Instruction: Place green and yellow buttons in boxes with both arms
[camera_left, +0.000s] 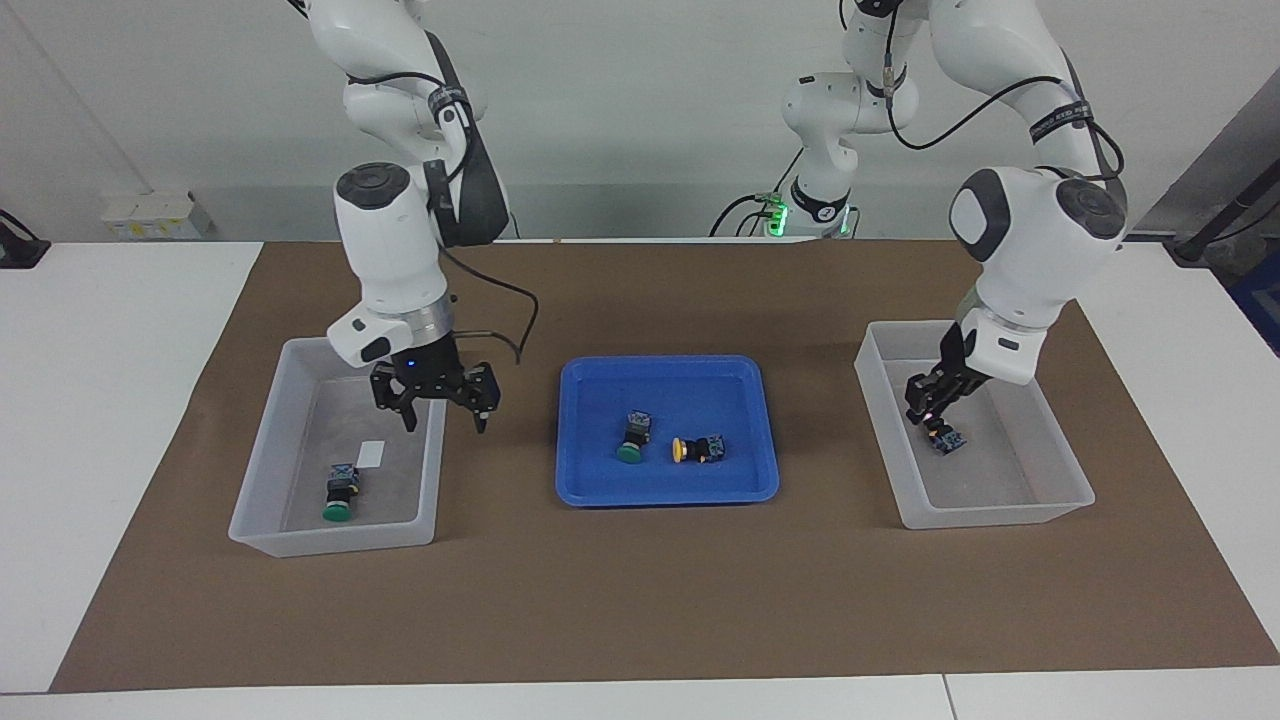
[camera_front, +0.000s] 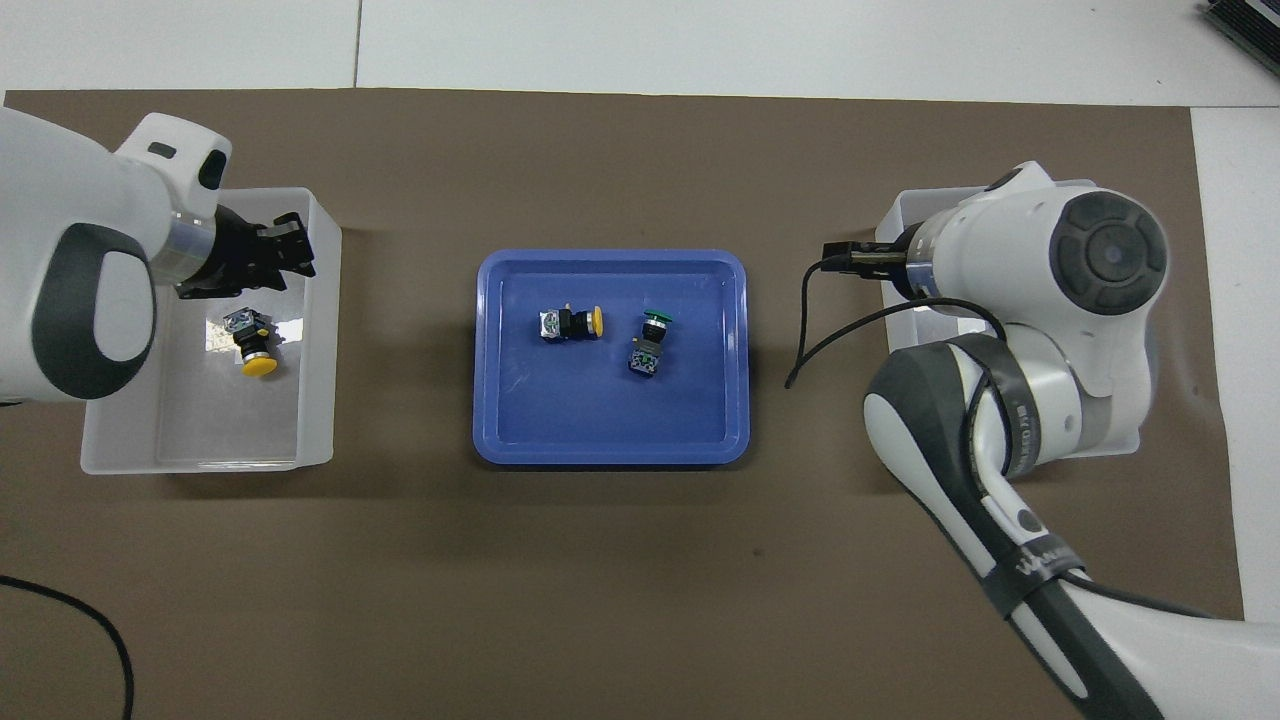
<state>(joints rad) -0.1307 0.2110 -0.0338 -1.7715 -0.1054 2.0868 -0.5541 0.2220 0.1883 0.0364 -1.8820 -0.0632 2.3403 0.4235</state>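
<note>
Facing view — both tools (camera_left: 437, 408) (camera_left: 928, 410) over boxes

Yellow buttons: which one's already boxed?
The yellow button in the box at the left arm's end, by the left gripper. The other yellow still lies in the blue tray.

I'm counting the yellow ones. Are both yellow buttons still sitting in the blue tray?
No, the blue tray holds one yellow button, and the other yellow button lies in the box under the left gripper.

Looks like a robotics lab: two white robot arms (camera_left: 400, 230) over a paper-covered white table (camera_left: 120, 400), plain walls.
</note>
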